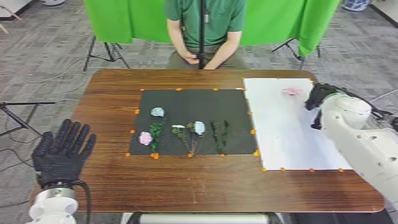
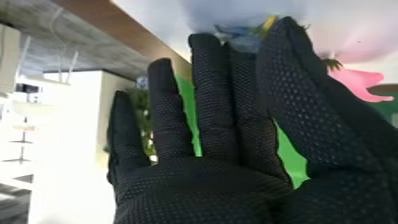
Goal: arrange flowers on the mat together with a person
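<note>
By the right edge of the white sheet (image 1: pixel 289 135) | my right robot hand (image 1: pixel 325 98) open, fingers straight | pink flower (image 1: pixel 291 91) near, on the sheet | step, I judge: going for a bloom | next: line up, close gently | my left robot hand (image 1: pixel 60 154) open

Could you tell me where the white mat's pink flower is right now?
In the head view, the pink flower lies near the far end of the white mat, just left of the right robot hand.
</note>
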Controlling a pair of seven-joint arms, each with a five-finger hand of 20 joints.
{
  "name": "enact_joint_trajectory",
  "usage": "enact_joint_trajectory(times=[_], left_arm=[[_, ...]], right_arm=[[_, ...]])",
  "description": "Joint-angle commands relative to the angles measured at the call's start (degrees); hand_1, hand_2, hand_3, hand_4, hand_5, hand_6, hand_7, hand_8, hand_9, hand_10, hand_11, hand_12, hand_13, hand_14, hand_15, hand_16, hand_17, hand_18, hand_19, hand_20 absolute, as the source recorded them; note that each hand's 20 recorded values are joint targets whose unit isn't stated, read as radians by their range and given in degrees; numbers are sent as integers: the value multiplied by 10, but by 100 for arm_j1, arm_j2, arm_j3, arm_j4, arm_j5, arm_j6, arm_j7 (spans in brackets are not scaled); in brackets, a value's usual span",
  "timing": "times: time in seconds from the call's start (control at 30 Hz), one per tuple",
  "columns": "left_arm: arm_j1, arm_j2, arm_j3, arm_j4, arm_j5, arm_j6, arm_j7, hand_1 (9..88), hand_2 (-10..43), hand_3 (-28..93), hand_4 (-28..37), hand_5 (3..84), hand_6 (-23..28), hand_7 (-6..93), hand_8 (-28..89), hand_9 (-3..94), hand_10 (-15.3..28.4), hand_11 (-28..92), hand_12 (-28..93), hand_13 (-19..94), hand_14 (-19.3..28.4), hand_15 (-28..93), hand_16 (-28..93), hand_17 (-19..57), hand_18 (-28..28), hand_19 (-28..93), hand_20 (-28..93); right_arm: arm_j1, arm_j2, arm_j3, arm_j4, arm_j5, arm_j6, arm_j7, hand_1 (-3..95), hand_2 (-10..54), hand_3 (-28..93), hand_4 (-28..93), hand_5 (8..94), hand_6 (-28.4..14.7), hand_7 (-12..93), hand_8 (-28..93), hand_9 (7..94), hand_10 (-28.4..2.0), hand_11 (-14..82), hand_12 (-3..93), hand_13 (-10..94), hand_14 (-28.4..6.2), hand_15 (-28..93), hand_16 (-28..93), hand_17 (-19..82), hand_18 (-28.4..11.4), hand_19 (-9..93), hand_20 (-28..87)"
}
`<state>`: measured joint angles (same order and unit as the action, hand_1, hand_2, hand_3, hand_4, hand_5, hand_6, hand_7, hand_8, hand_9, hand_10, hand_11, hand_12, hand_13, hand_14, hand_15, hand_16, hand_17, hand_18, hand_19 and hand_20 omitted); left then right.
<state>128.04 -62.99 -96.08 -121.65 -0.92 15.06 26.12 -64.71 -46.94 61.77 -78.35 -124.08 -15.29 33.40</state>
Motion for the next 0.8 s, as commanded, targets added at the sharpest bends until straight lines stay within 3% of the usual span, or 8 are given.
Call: enact_joint_trajectory(times=[0.03,0.13,0.3,0.37,0.53,0.67,0.8], left_arm=[[5,-52,47,12,-78,200,-82,289,142,770,-283,507,85,169,-108,457,136,229,80,342,155,328,-77,-67,161,406,116],[-26,-57,51,27,-70,198,-102,289,144,771,-283,508,85,170,-109,459,136,229,80,344,156,330,-78,-67,161,408,117],[0,-21,12,30,-55,189,-115,288,144,771,-283,509,86,172,-110,460,136,230,79,345,155,332,-79,-66,161,409,117],[28,-11,-9,19,-43,195,-99,286,144,773,-283,510,86,171,-110,461,137,231,79,345,155,333,-79,-66,161,409,116],[10,17,-9,34,-55,181,-126,287,144,772,-283,510,86,172,-110,461,137,231,79,345,155,334,-80,-66,161,409,116],[-40,24,18,59,-22,152,-185,286,144,773,-283,510,86,172,-110,461,137,231,79,345,156,334,-80,-66,161,409,116],[-105,82,82,64,-30,142,-202,287,144,772,-283,510,86,173,-110,461,137,231,79,345,156,334,-80,-66,161,410,116]], right_arm=[[-485,-47,-343,-21,-467,535,-194,569,-94,618,-283,621,50,382,-118,711,-55,123,216,468,-92,173,170,60,-174,357,45],[-627,10,-335,-173,-513,965,-274,594,-79,610,-283,687,61,394,-101,790,-45,47,290,510,-77,194,176,85,-166,329,58],[-935,423,-479,-1028,-801,1935,-627,591,-74,627,-283,710,62,387,-91,813,-45,41,300,526,-74,200,178,97,-165,329,69],[-998,568,-523,-1481,-1270,1889,-1128,586,-76,643,-283,712,58,384,-89,815,-48,41,300,530,-77,200,177,101,-165,337,73],[-697,575,-1014,-2383,-1734,2291,-1628,580,-78,654,-283,712,56,378,-89,806,-51,37,297,528,-79,198,176,102,-166,340,74],[-355,296,-1538,-2577,-2235,2514,-2050,580,-77,654,-283,710,56,377,-87,792,-50,36,288,524,-80,197,176,103,-164,342,74],[-231,-64,-1814,-2370,-2214,2540,-2429,578,-76,655,-283,710,57,377,-87,784,-48,42,279,524,-77,199,179,105,-163,340,74]])
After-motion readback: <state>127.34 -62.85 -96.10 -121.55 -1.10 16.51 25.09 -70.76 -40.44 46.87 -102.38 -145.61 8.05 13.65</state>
